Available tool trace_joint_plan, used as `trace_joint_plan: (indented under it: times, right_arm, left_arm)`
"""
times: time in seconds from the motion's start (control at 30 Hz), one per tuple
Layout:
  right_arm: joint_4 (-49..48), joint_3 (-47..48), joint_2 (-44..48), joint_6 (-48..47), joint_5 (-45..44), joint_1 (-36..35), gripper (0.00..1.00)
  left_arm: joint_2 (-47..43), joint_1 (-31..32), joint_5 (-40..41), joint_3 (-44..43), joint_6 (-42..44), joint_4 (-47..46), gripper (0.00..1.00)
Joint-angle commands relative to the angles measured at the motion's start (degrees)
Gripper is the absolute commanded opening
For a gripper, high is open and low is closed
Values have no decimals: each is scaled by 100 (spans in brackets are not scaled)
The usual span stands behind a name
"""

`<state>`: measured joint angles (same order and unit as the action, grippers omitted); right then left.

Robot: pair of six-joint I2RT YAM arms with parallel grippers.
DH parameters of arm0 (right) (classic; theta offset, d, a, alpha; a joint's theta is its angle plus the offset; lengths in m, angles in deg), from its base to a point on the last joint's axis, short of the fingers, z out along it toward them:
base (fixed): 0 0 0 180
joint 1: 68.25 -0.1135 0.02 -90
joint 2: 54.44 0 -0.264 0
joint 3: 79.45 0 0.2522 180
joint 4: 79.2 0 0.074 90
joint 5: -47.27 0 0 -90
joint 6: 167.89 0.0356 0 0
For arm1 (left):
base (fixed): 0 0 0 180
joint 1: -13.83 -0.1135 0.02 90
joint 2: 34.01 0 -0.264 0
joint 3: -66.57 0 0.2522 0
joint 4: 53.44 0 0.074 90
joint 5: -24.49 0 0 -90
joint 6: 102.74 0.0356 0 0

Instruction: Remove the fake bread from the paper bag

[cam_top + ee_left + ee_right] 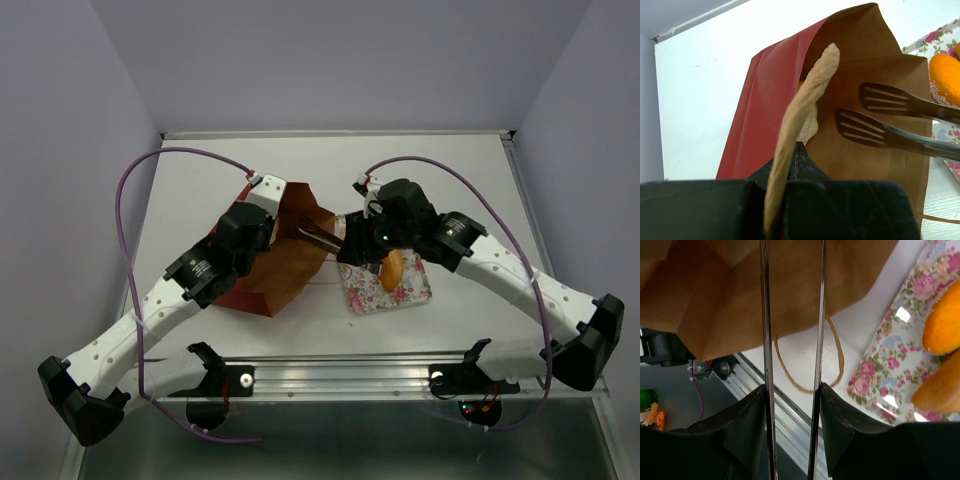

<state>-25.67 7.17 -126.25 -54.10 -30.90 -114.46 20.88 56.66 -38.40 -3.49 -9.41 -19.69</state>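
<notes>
From above, the paper bag (pixel 285 265) lies on its side on the table (pixel 430 170), mouth turned toward the middle. The left gripper (pixel 268 198) is clamped on the bag's cord handle and holds it up, I'd say to prop the mouth wide for the other arm. The right gripper (pixel 362 240) holds a pair of metal tongs (pixel 322 235), whose tips poke into the opening. Two pieces of fake bread (pixel 393 268), orange, sit on the floral tray (pixel 412 292) just beside the bag.

Left wrist view now: the paper handle is pinched between the jaws, a twisted tan cord. The tongs' slotted blades hang slightly apart at the mouth, nothing between them. A sliver of orange behind the rim may be more bread, but it's too little to say.

Right wrist view: the two tong arms run up between the fingers, narrowly spread. Two rounded orange pieces rest on the tray, and the bag's other cord handle (pixel 841 360) loops across the table.
</notes>
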Motion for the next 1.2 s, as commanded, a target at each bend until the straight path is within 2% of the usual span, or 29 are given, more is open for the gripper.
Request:
trace_joint_plan:
  times: [0.0, 0.3, 0.9, 1.0, 1.17]
  right_arm:
    - [-1313, 79, -359, -6, 292, -37, 50]
    - [-1621, 466, -1580, 319, 91, -37, 66]
    - [-2429, 633, -2486, 1180, 213, -37, 64]
    - [-2491, 694, -2627, 1207, 354, -37, 60]
    - [-2526, 651, -2444, 1137, 346, -37, 35]
  left_arm:
    - [-31, 59, -13, -180, -43, -311, 0]
    - [-22, 77, -57, -163, -61, -355, 0]
    - [-84, 129, -154, -154, -70, -399, 0]
    - [-84, 129, -136, -145, -87, -399, 0]
    - [-119, 138, -101, -154, -114, -425, 0]
